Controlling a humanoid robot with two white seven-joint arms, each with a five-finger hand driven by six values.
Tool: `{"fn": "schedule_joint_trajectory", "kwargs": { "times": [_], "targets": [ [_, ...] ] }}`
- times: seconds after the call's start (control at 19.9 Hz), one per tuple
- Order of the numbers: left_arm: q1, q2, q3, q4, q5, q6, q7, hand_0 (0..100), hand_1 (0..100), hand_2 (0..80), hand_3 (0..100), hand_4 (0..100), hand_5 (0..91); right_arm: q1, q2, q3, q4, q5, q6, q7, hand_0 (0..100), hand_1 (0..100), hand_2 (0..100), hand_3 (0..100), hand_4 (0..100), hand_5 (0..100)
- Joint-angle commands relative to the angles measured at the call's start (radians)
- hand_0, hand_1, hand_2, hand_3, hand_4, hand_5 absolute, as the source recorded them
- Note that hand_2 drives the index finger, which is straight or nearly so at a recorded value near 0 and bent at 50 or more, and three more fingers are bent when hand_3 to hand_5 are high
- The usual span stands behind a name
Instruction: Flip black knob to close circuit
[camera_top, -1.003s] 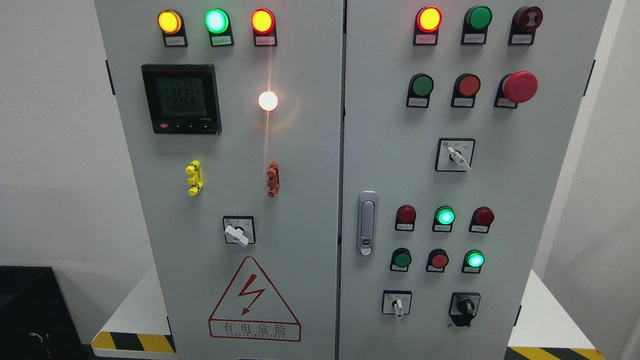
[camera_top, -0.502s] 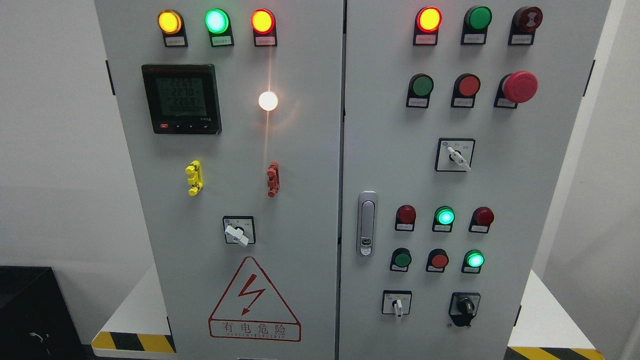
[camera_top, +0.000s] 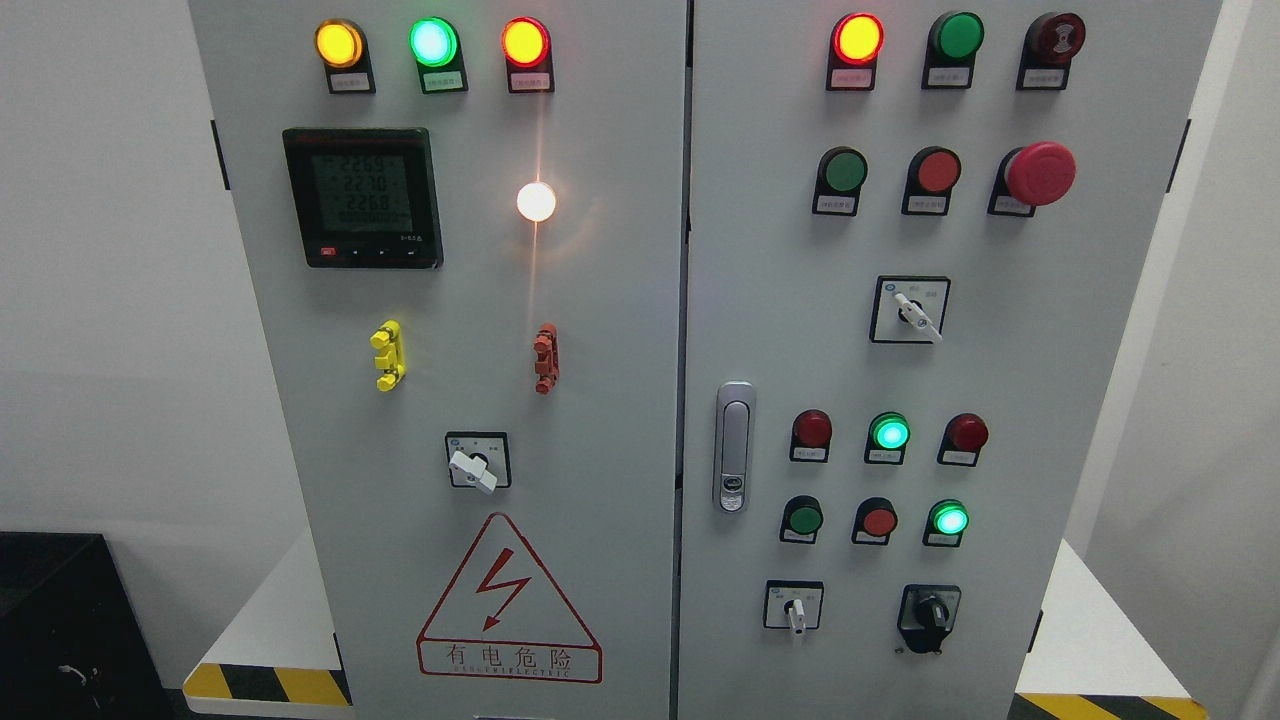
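Observation:
The black knob (camera_top: 932, 612) sits at the lower right of the grey cabinet's right door (camera_top: 1010, 380), on a black plate, with its handle pointing roughly straight up and down. Neither of my hands nor any arm shows in the head view.
White-handled selector switches (camera_top: 797, 611) (camera_top: 915, 312) (camera_top: 474, 468) share the panel. Above the knob are red and green lamps and buttons, one green lamp (camera_top: 949, 520) lit just over it. A red mushroom button (camera_top: 1038, 174) juts out top right. A door latch (camera_top: 734, 446) is near the middle.
Only the digits on the meter's display flicker; nothing else has moved.

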Motion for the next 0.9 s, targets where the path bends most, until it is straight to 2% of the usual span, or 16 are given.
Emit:
{"fn": "schedule_joint_trajectory", "kwargs": {
  "times": [0.0,0.25,0.85],
  "targets": [
    [0.023,0.0,0.0,-0.031,0.001,0.001,-0.001,12,56,0.0,0,0,0.0,-0.043,0.0,0.004,-0.034,0.026,0.021,0.026,0,0,92,100,95,98],
    [0.023,0.0,0.0,-0.031,-0.001,0.001,-0.001,12,56,0.0,0,0,0.0,-0.072,0.0,-0.001,-0.027,0.042,0.027,0.04,0,0,92,100,95,98],
    [0.023,0.0,0.0,-0.031,0.001,0.001,-0.001,12,56,0.0,0,0,0.0,-0.12,-0.001,-0.014,-0.014,0.052,0.036,0.041,0,0,92,100,95,98]
  ]
}}
